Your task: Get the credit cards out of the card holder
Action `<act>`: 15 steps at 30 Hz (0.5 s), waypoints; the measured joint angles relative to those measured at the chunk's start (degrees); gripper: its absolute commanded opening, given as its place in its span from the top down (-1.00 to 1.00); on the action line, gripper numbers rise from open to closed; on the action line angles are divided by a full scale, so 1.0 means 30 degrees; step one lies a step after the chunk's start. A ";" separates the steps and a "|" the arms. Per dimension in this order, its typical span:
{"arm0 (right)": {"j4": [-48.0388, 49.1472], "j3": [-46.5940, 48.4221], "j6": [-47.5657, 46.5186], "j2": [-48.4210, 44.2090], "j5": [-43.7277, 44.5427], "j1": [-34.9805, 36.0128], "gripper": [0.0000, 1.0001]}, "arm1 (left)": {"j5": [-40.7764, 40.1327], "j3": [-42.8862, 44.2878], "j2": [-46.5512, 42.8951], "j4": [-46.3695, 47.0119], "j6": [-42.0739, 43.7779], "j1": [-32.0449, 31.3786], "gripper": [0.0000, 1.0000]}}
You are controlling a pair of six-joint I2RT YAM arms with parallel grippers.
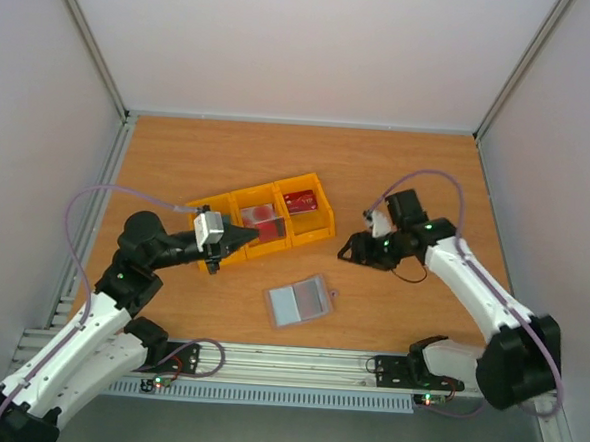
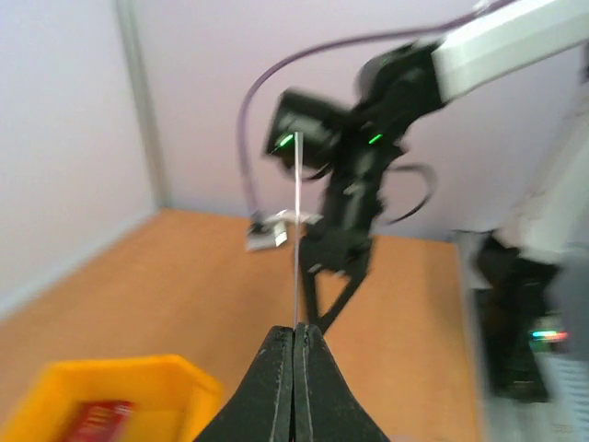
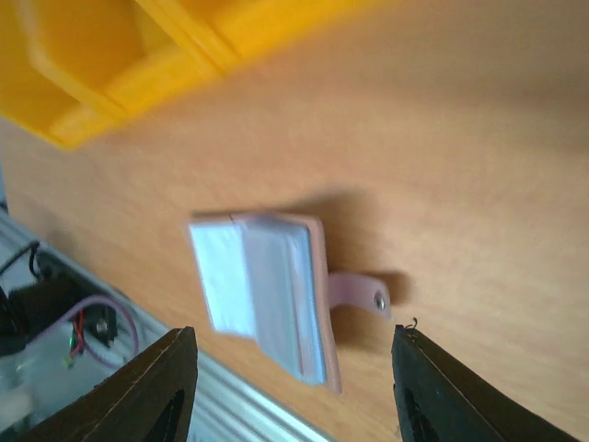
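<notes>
From the left of the bench, the left gripper (image 1: 242,237) hangs over the left-end compartment of a yellow tray (image 1: 314,234), its fingers pressed together on a thin card (image 2: 297,230) that stands up from the tips and is seen only edge-on from the wrist, so its colour cannot be told; the middle compartment holds a whitish-pink card (image 1: 262,219) with a red blotch, and the right-end one a dark red card (image 1: 301,200); just in front of the tray, the card holder (image 1: 298,302) lies open and flat on the wooden table (image 1: 418,168), pale blue-grey side up, its small snap tab (image 3: 359,295) sticking out toward the right, and whether a pocket has anything left in it cannot be made out; further right, the right gripper (image 1: 351,251) hovers with its fingers apart and nothing between them, apart from the holder and pointed toward it. The risks, as they look from here: the card is pinched only at its lower edge, so it may swivel or slip out before it is low enough; let go too high or off-centre, it may catch on the tray's rim or a divider and slide onto the table; and the right gripper, if it drops, may nudge the light, unanchored holder. No brand or writing can be read; the pale marks on the dark red card are too small to make out.
</notes>
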 measured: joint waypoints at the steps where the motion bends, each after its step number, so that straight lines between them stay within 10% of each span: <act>1: -0.0656 0.0816 -0.0211 -0.0605 0.0736 0.0000 -0.18 | -0.0481 0.0160 -0.0102 -0.0219 0.1260 -0.0007 1.00; 15: 0.1282 0.6900 -0.0729 -0.3767 -0.1202 0.4153 -0.16 | -0.4758 -0.0313 0.1450 0.3869 2.9696 -0.0036 1.00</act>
